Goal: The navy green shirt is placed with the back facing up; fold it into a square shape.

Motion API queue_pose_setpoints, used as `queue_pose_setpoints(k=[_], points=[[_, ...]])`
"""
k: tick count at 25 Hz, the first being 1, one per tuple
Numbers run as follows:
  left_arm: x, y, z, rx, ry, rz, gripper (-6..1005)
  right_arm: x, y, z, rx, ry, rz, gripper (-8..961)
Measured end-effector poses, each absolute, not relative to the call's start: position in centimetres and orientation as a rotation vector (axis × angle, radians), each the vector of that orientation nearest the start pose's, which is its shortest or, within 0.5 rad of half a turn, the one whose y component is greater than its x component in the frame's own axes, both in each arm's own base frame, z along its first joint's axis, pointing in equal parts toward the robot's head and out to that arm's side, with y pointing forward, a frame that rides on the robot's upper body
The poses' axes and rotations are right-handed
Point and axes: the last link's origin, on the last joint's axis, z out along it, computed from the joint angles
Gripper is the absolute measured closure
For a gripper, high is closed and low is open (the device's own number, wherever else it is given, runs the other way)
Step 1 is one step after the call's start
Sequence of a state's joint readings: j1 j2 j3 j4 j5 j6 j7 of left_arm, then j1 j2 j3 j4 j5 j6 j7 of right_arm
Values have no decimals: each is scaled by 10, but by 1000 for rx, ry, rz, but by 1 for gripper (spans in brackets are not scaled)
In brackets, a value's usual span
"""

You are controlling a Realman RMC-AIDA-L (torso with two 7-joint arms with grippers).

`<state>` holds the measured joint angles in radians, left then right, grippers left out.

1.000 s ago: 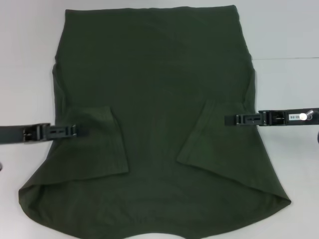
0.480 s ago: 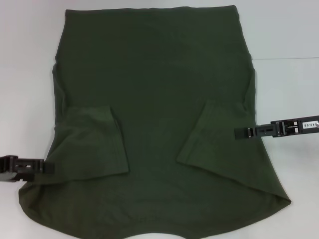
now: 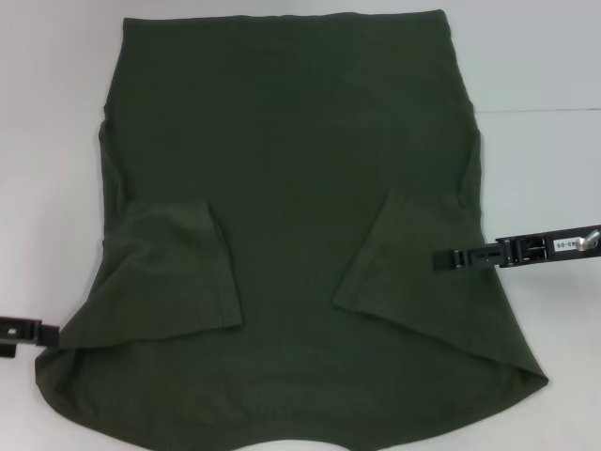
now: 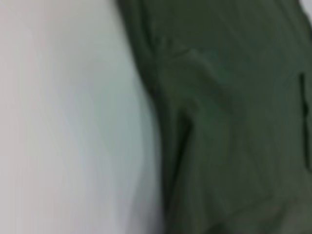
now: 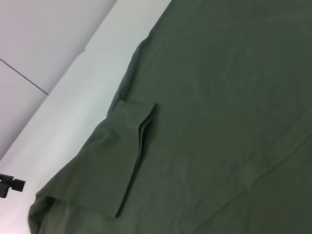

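Shirt: dark olive-green, spread flat on the white desk, plain side up, filling most of the head view; straight edge at the far side, curved edge at the near side running out of view. Both short sleeves folded inward onto the body: left sleeve lying over the left half, right sleeve lying over the right half, their cut edges facing the middle and well apart. Left gripper: low at the left border of the head view, its tip at the near-left edge of the shirt, beside the folded left sleeve; state of the jaws cannot be told, no cloth held. Left wrist view: blurred, showing only the shirt edge beside bare desk. Right gripper: reaching in from the right, its tip over the right side of the shirt just beside the folded right sleeve; jaws not distinguishable, no cloth held. Right wrist view: the shirt with the left sleeve folded over, and the left gripper off at the desk edge of the cloth
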<state>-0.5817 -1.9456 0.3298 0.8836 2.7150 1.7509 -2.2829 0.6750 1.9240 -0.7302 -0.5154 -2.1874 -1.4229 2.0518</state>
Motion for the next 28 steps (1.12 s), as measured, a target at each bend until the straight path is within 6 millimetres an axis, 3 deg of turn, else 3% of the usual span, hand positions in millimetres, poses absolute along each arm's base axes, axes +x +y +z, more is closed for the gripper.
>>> queue_pose_setpoints(k=[8, 28], points=[[-345, 310, 95, -2174, -1855, -62, 144, 278, 371, 16, -2516, 1468, 401, 100], [-349, 314, 78, -2173, -1894, -12, 150, 277, 375, 13, -2507, 1447, 401, 101]])
